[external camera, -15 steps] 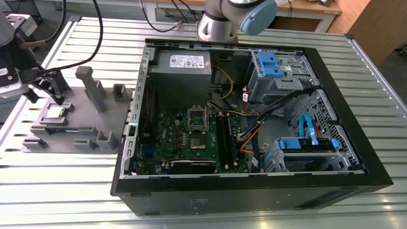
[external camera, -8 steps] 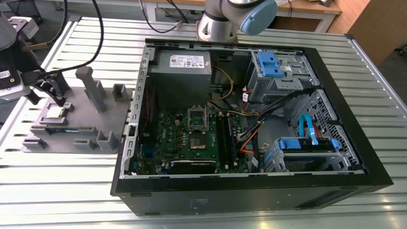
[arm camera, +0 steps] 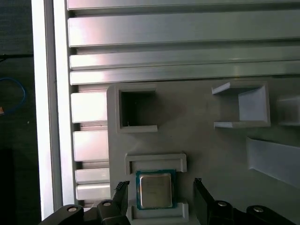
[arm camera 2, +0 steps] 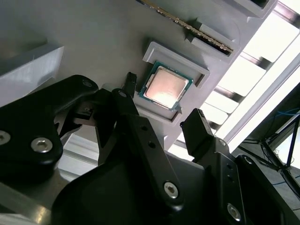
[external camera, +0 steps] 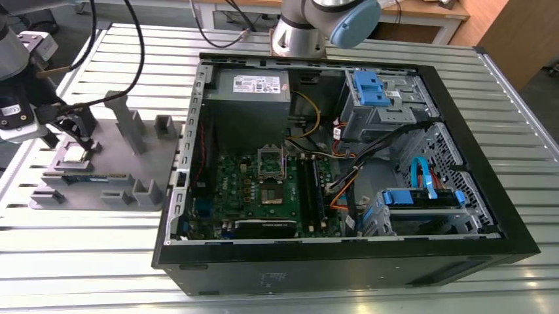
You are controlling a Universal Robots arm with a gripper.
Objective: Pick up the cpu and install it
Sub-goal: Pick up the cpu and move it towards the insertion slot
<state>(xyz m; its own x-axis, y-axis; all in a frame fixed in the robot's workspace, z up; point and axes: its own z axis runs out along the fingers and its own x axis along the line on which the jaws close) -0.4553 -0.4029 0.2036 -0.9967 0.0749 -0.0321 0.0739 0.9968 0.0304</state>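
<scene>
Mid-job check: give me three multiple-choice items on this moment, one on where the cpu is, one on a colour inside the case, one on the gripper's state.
1. Where does the cpu lie?
A. in the motherboard socket
B. in a recess of the grey tray
C. on the bare slatted table

2. What colour are the drive-bay clips in the computer case?
A. red
B. yellow
C. blue

3. How is the gripper?
A. open, with a finger at each side of the cpu
B. shut on the cpu
C. shut on a memory stick

Answers:
1. B: both wrist views show the chip seated in a square pocket of the tray.
2. C: the exterior view shows blue plastic on the bays.
3. A: in the first wrist view a gap shows between each finger and the chip.
</scene>
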